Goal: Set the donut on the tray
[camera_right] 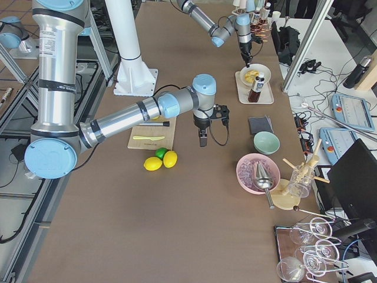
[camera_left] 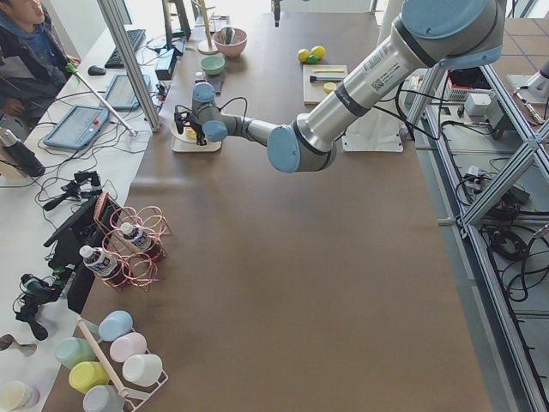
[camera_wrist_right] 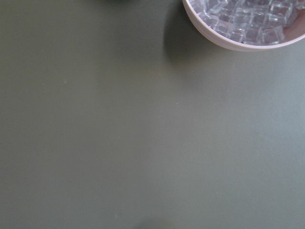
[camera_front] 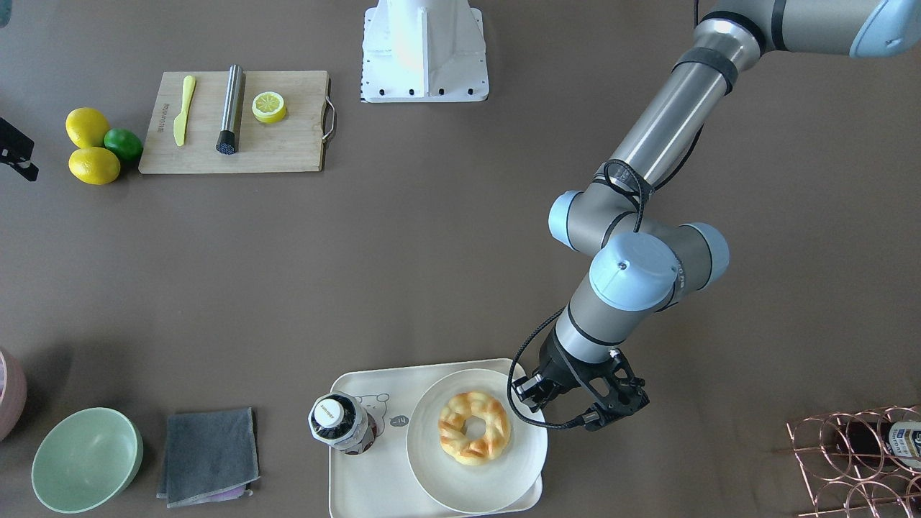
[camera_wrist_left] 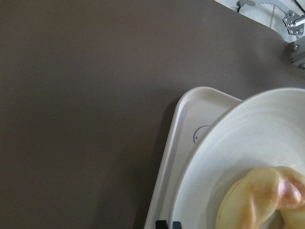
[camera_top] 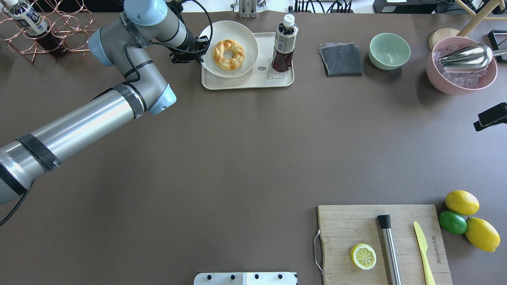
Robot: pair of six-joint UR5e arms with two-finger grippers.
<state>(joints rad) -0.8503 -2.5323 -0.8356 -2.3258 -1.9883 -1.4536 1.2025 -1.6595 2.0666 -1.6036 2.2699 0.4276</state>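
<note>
Nearest you, the tray (camera_front: 367, 483) sits by the table's edge on your side, carrying a plate (camera_front: 496, 476) and a bottle (camera_front: 338, 424). The donut (camera_front: 496, 426) lies in the middle of the plate, so it is over the tray but not touching it. The left gripper (camera_wrist_left: 168, 224) hangs at the plate's rim, tips almost together, gripping it. Farther off, the right gripper (camera_right: 202, 140) hangs near the lemons (camera_right: 154, 164); you cannot tell how wide it stands.

A robotics lab: silver aluminium-profile framing (camera_left: 457, 225) borders the long brown-topped table (camera_left: 300, 283) at 3 o'clock; a seated dark-jacketed operator (camera_left: 24, 43) and blue-grey teach pendants (camera_left: 75, 126) occupy the white cable-strewn bench (camera_left: 21, 236) at 10 o'clock.
</note>
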